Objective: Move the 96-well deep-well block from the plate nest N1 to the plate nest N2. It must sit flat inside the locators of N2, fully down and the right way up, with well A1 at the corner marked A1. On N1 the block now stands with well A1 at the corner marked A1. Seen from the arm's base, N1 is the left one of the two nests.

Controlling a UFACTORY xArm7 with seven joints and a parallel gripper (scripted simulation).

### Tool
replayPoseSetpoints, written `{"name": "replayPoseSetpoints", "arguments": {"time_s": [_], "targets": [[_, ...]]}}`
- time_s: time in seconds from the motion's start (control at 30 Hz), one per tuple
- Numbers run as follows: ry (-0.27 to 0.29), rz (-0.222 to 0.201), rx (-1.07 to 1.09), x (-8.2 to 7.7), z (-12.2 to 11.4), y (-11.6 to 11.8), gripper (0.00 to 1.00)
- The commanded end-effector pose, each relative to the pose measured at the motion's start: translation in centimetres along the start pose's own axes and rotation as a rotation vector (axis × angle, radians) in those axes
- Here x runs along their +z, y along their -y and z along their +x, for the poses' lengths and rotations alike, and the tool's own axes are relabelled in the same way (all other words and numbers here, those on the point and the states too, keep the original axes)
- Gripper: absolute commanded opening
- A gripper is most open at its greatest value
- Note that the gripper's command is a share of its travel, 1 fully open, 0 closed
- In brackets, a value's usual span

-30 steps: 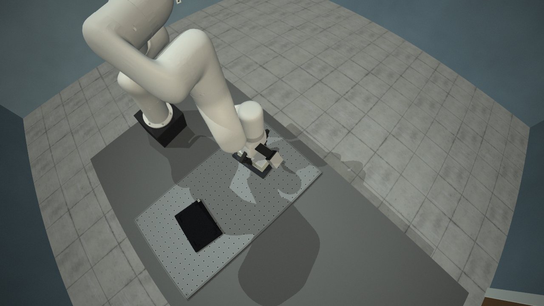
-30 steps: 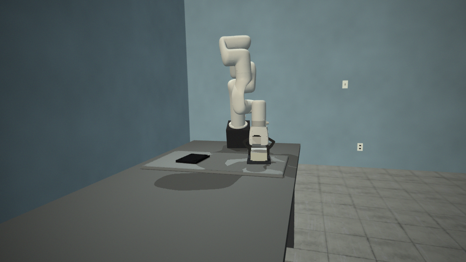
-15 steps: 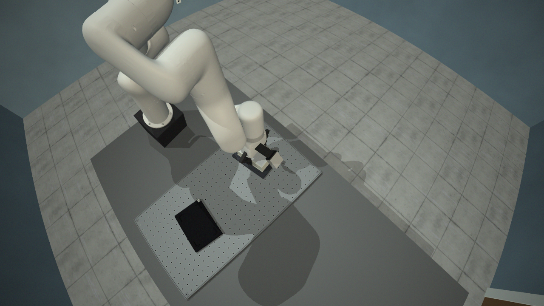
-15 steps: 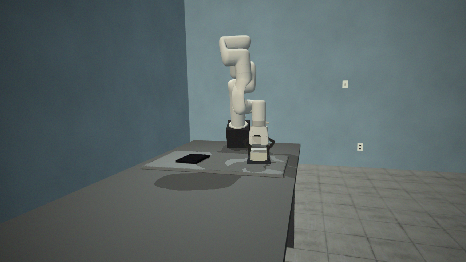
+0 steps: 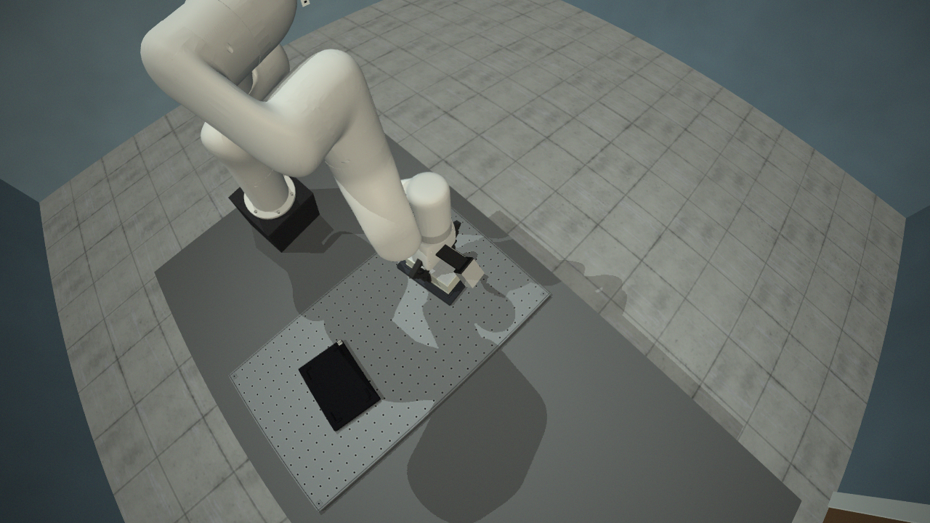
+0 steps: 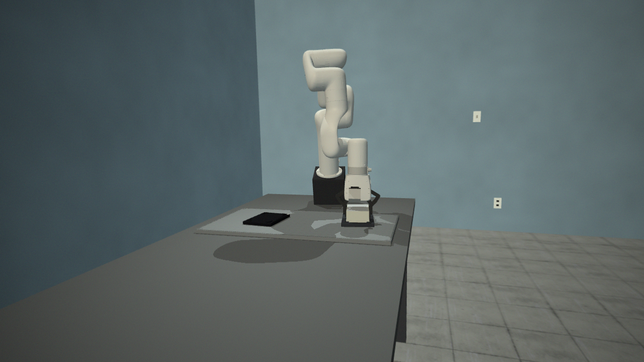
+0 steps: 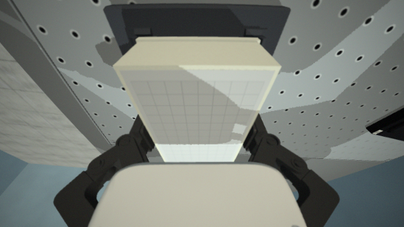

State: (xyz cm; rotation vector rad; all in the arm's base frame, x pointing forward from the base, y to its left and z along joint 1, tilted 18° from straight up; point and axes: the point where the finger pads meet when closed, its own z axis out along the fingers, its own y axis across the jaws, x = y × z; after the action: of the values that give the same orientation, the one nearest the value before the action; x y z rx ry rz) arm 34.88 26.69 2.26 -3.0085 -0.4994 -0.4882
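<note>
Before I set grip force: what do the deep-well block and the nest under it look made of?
Deep-well block: looks like matte cream plastic, opaque, no glints, with a faint well grid on top. Nest N1: dark, dull, flat black; plastic or anodised metal, hard to say. The tool is shut on the block's sides.
</note>
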Motion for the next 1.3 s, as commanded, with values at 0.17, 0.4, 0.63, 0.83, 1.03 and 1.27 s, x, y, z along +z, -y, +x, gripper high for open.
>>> {"name": "replayPoseSetpoints", "arguments": {"time_s": [0.17,0.4,0.63,0.83,1.03,1.27], "targets": [[-0.003,0.001,0.000,-0.1,0.1,0.1,0.00],[-0.003,0.001,0.000,-0.1,0.1,0.1,0.00],[-0.003,0.001,0.000,-0.4,0.1,0.1,0.00],[-0.003,0.001,0.000,-0.8,0.1,0.1,0.00],[-0.003,0.001,0.000,-1.1,0.1,0.1,0.00],[-0.003,0.001,0.000,-1.5,0.1,0.1,0.00]]}}
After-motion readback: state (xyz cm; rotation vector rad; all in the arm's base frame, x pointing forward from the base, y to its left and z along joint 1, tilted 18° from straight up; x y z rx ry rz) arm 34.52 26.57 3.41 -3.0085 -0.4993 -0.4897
